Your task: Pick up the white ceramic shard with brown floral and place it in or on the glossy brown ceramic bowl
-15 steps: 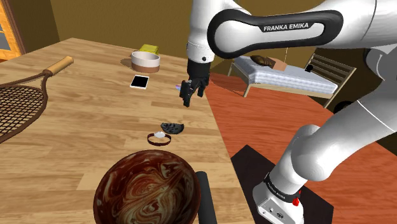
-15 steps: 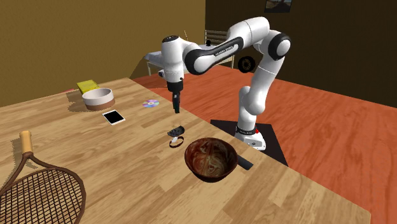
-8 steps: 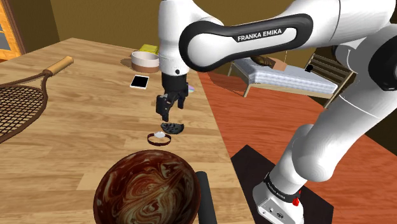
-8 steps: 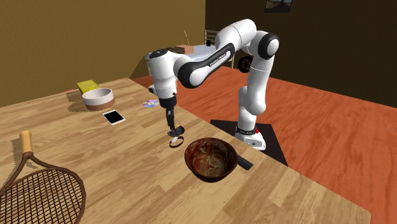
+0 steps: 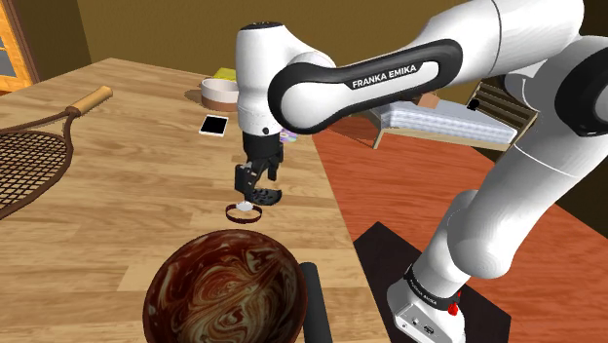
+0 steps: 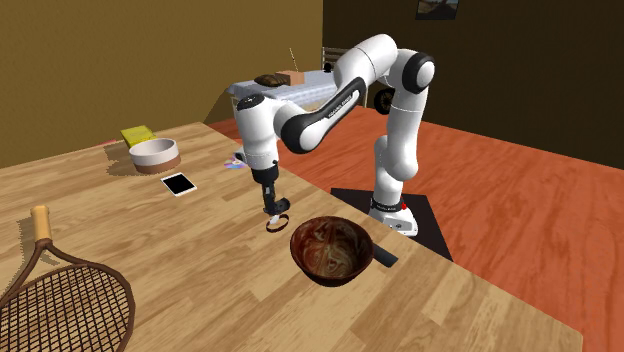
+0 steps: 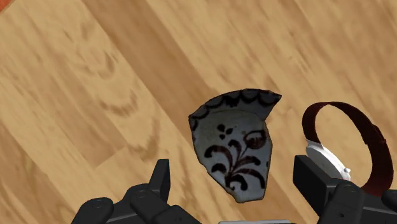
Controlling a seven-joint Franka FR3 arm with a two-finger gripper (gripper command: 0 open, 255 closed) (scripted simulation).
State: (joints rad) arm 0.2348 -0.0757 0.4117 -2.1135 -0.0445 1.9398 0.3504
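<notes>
Right at the gripper [image 7: 233, 168], the jaws stand wide and hold nothing. The shard [image 7: 232, 143] lies on the table [image 7: 95, 95] in the gap between them, touched by neither finger. Its long axis runs from the scalloped rim to the narrow tip. The tip points back toward the palm and the rim points away, so the axis lies roughly across the line the fingers would close along, leaning a little toward the ring side.

Just beside one finger sits a dark brown ring [image 7: 375, 143] with a pale piece on it. That is the likeliest trouble: in descending or closing, that finger could catch the ring and drag it into the shard, or land on it and stop short of the table. The shard also tapers and lies low, so pads meeting its slanted edges might squeeze it out toward the rim end.

Farther off, past the ring, the bowl [image 5: 224, 287] waits empty near the table's edge.
</notes>
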